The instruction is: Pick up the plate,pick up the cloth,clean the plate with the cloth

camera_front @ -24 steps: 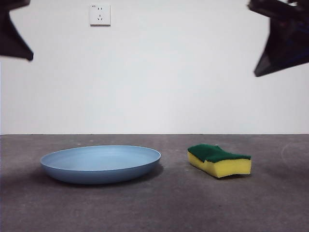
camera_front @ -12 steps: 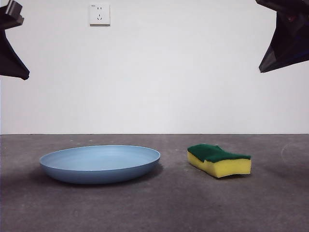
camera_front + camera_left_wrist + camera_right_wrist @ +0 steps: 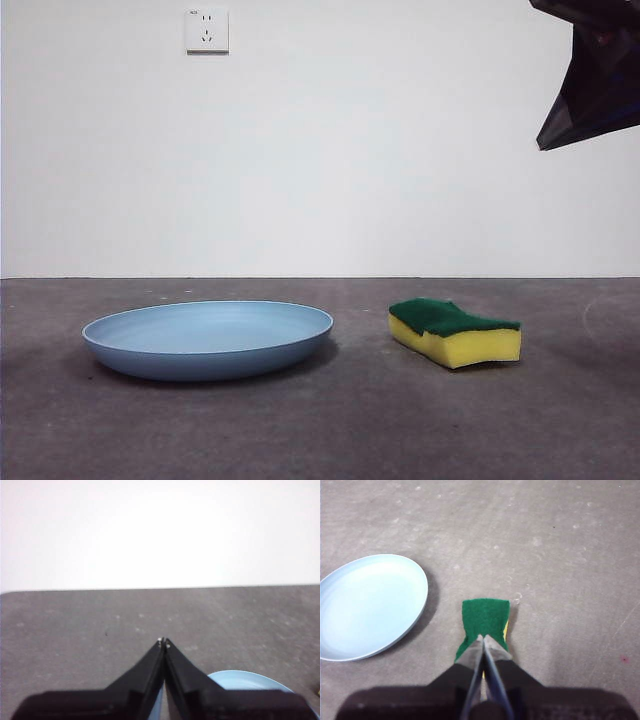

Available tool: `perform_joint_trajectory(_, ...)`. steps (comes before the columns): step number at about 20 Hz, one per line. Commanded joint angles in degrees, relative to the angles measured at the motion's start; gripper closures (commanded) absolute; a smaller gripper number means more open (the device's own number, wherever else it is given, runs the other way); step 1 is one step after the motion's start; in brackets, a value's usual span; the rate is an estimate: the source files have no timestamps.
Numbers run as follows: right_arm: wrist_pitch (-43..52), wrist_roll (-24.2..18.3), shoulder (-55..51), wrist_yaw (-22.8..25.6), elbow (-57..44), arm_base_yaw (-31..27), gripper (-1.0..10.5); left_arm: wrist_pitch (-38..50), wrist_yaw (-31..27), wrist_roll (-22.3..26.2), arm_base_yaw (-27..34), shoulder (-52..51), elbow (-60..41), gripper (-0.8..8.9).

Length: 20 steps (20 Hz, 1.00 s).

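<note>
Front view: plate [image 3: 208,340] and cloth [image 3: 456,332] lie apart on table [image 3: 330,430].
Right gripper [image 3: 483,639]: jaws pressed together, empty, high over the cloth.
Left gripper [image 3: 163,642]: jaws together, empty, raised to the left of the plate.

A dark grey table [image 3: 360,430] with a rough, faintly speckled surface fills the near half of the front view and runs back to a plain white wall [image 3: 400,150]. High on the wall, toward the left, sits a white electrical socket [image 3: 206,30]. Pale scuffs mark the table at the right.
</note>
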Motion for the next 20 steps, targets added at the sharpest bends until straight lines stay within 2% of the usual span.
perform_joint_trajectory(1,0.3,-0.3,0.0,0.2,-0.4,0.0,9.5,-0.4,5.8,1.4,5.0,-3.7,-4.4,8.14)
perform_joint_trajectory(2,0.3,-0.3,0.0,0.2,-0.4,0.0,9.5,-0.3,7.4,1.4,7.0,-5.7,-6.4,8.14)
perform_joint_trajectory(5,0.3,-0.3,0.0,0.2,-0.4,0.0,9.5,0.5,7.5,1.3,10.3,-9.9,-11.5,8.14)
perform_joint_trajectory(10,0.3,-0.3,0.0,0.2,-0.4,0.0,9.5,2.0,7.5,0.6,11.9,-15.4,-18.2,8.14)
perform_joint_trajectory(15,0.3,-0.3,0.0,0.2,-0.4,0.0,9.5,-5.2,7.0,0.8,12.7,-15.4,-18.9,8.14)
perform_joint_trajectory(20,0.3,-0.3,0.0,0.2,-0.4,0.0,9.5,-4.7,7.1,0.7,12.9,-15.4,-18.9,8.14)
